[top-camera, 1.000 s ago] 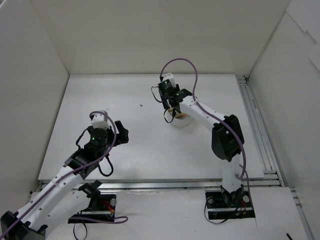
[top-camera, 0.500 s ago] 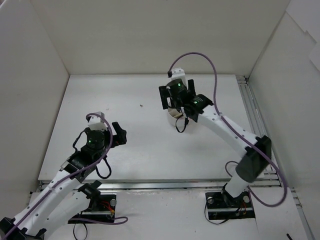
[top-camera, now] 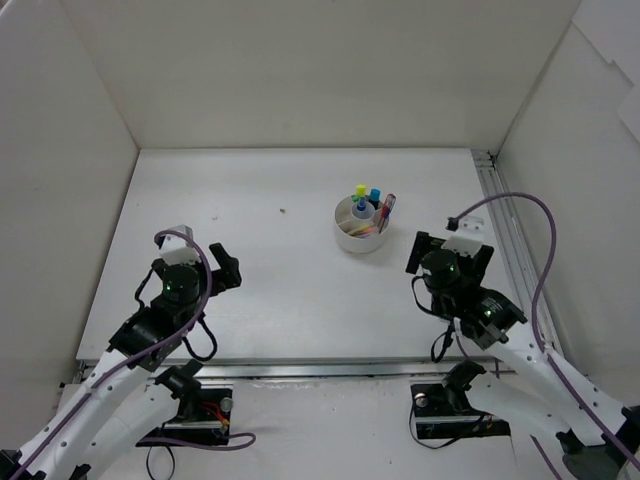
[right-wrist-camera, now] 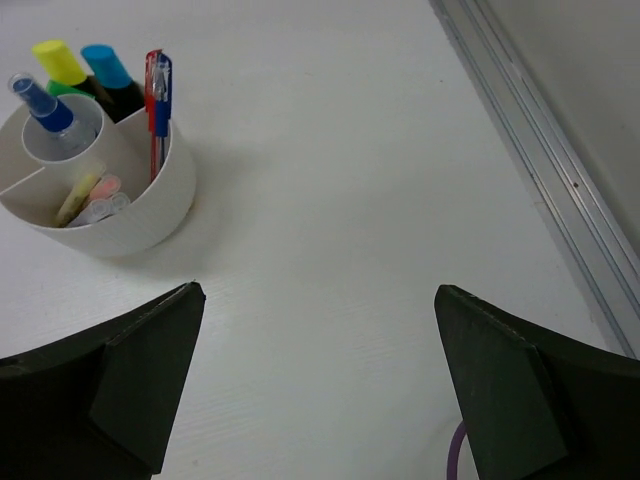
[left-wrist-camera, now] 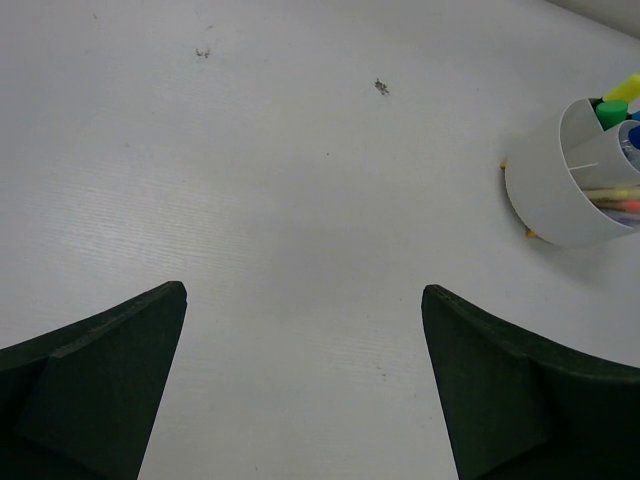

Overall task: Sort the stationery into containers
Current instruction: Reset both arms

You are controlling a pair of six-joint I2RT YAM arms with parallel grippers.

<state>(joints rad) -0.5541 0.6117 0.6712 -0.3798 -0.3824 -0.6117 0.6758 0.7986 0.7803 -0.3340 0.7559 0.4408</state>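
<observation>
Apparently sorting is finished, so left gripper [left-wrist-camera: 303, 292] and right gripper [right-wrist-camera: 320, 292], both released and empty, should retreat toward six o'clock without nudging the white organizer [top-camera: 362, 244] at two o'clock.

White table [top-camera: 250, 290] between plain white panel walls [top-camera: 300, 70].

Overhead, two wrist views; shared organizer [top-camera: 358, 244]

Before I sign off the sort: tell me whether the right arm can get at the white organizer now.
Probably yes. The right gripper is open, the white organizer stands ahead to its left, and nothing lies on the table between them.
</observation>
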